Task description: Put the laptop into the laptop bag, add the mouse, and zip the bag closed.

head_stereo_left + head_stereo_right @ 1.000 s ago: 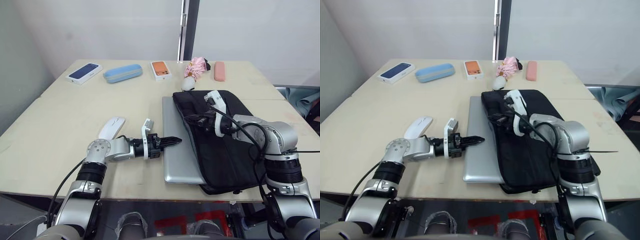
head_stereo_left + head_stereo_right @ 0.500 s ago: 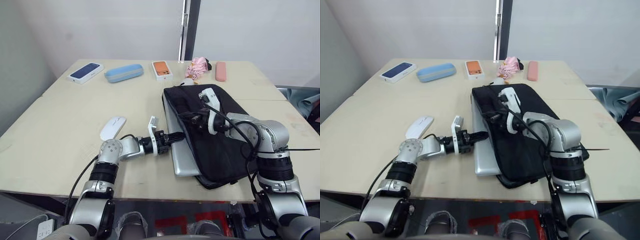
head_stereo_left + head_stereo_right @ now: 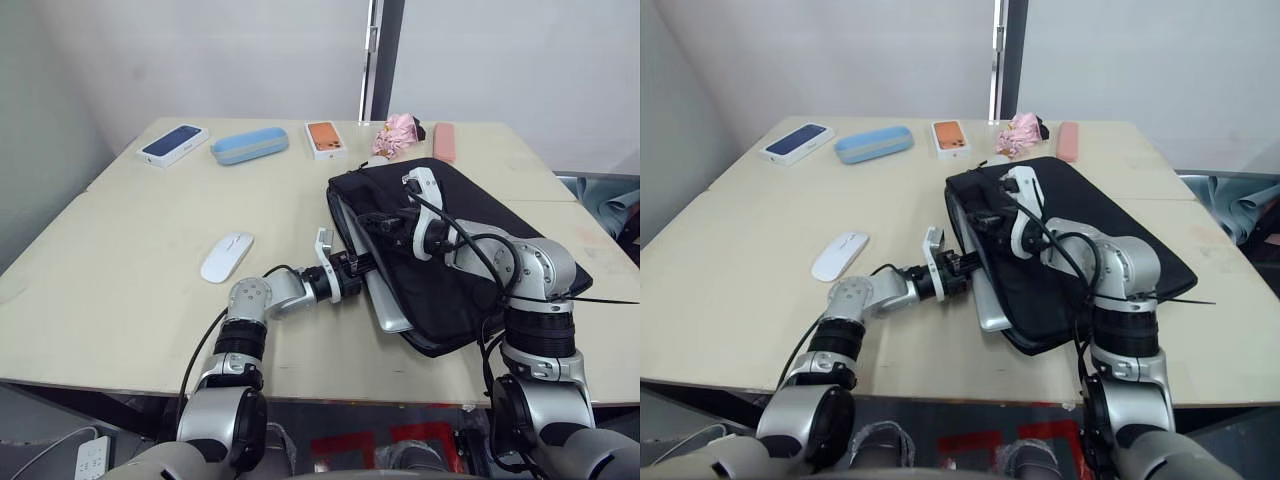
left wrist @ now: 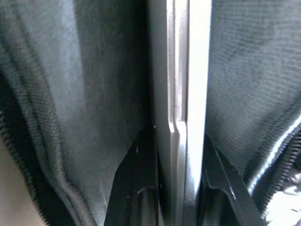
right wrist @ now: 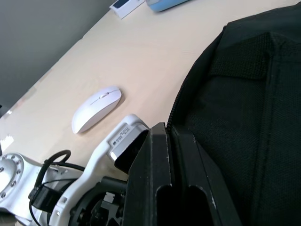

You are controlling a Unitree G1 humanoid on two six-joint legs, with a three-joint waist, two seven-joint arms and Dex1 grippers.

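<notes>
Beige table (image 3: 120,250) filled the frame; at centre the left end effector (image 3: 362,265) gripped the laptop (image 3: 388,305) edge, long axis running into the laptop bag (image 3: 470,260); the right end effector (image 3: 378,222) pinched the bag's mouth; mouse (image 3: 226,257) lay centre-left.

My two head eyes look forward and down over the counter (image 3: 120,250), sharing that scene; my wrist cameras sit very close (left one looking into the laptop bag (image 4: 70,94)).
</notes>
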